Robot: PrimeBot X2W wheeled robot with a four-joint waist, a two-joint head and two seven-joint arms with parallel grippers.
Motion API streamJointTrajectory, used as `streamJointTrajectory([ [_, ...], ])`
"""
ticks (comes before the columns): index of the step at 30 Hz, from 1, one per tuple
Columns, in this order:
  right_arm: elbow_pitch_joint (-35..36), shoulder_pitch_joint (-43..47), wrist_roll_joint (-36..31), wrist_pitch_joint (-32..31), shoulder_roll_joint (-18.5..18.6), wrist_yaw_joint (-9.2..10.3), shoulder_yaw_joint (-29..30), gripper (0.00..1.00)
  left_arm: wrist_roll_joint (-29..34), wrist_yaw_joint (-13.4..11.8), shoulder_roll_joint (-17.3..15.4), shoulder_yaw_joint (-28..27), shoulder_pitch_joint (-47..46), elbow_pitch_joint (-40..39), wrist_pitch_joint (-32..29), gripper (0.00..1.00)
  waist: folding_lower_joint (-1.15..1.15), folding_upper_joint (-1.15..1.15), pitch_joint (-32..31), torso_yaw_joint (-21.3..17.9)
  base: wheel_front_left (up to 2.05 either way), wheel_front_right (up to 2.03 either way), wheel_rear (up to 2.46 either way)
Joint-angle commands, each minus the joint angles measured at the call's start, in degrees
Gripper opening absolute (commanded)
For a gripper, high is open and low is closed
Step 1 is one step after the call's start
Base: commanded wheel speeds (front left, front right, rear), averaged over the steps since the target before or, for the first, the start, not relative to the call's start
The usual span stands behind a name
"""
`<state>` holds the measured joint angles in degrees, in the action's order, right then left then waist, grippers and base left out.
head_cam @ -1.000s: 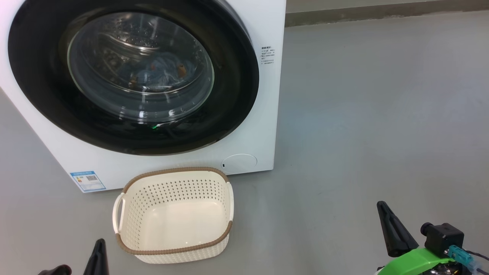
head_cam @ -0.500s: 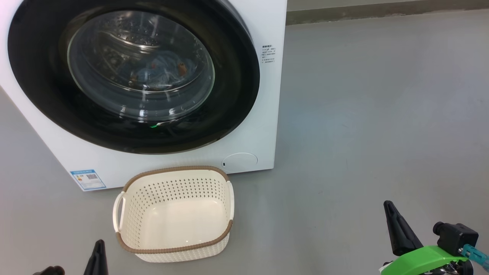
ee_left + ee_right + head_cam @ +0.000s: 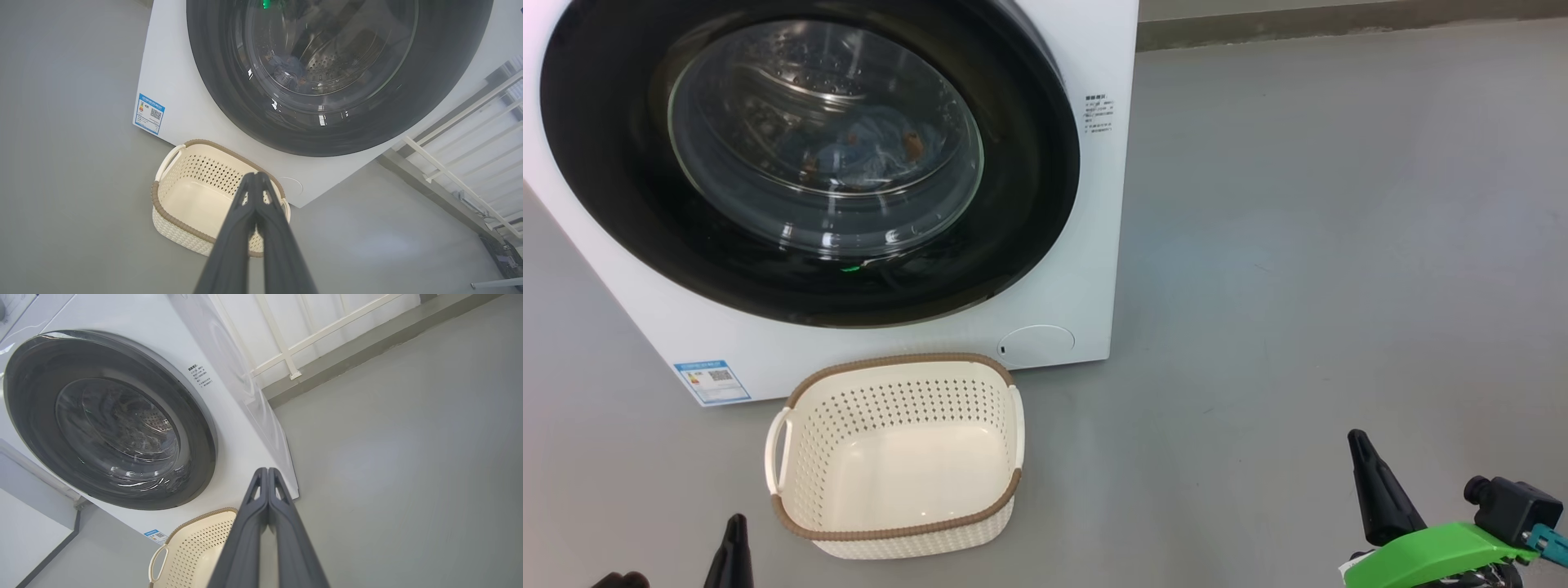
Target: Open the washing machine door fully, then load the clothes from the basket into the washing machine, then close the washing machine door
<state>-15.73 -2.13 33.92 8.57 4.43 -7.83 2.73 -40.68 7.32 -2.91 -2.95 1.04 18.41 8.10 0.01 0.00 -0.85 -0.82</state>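
The white washing machine (image 3: 1086,245) fills the upper left of the head view. Its round black-ringed washing machine door (image 3: 809,159) lies flat against the front. Behind the glass, the light blue clothes (image 3: 862,151) with orange-brown figures rest in the steel drum. The cream basket (image 3: 894,457) stands on the floor before the machine with nothing in it. My left gripper (image 3: 735,527) is shut at the lower left, beside the basket. Low on the right, well clear of the machine, my right gripper (image 3: 1357,441) is shut too. Both wrist views show the fingers (image 3: 256,179) pressed together.
Grey floor (image 3: 1339,245) spreads wide to the right of the machine. A white railing (image 3: 286,351) and a low wall base run behind it. A blue label (image 3: 712,382) marks the machine's lower left corner.
My right gripper has drawn back toward the lower right. The view has shifted slightly. Door, basket and left gripper have stayed put.
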Motion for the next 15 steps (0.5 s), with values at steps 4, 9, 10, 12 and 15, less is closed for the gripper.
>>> streamJointTrajectory([
  [4, 1.6, -2.1, 3.7, -1.0, 0.1, 0.11, 0.2, 0.0, -3.0, 0.1, -0.8, -1.1, -2.9, -1.9, -0.7, 0.0, 0.0, 0.0, 0.0, 0.0, 0.0, 0.0, 0.0],
  [9, 1.6, -2.2, 7.0, -1.9, 0.0, 0.13, 0.4, 0.0, -5.9, 0.1, -0.7, -1.3, -3.1, -2.0, -1.5, 0.0, 0.0, 0.0, 0.1, 0.1, 0.0, 0.0, 0.0],
  [10, 1.6, -2.2, 7.6, -2.1, 0.0, 0.13, 0.5, 0.0, -6.5, 0.1, -0.7, -1.3, -3.2, -2.1, -1.7, 0.0, 0.0, 0.0, 0.1, 0.1, 0.0, 0.0, 0.0],
  [12, 1.6, -2.2, 9.0, -2.4, 0.0, 0.14, 0.5, 0.0, -7.7, 0.1, -0.7, -1.4, -3.3, -2.1, -2.0, 0.0, 0.0, 0.0, 0.1, 0.1, 0.0, 0.0, 0.0],
  [15, 1.6, -2.3, 10.9, -2.9, -0.1, 0.14, 0.7, 0.0, -9.5, 0.1, -0.7, -1.5, -3.5, -2.2, -2.5, 0.0, 0.0, 0.0, 0.2, 0.1, 0.0, 0.0, 0.0],
])
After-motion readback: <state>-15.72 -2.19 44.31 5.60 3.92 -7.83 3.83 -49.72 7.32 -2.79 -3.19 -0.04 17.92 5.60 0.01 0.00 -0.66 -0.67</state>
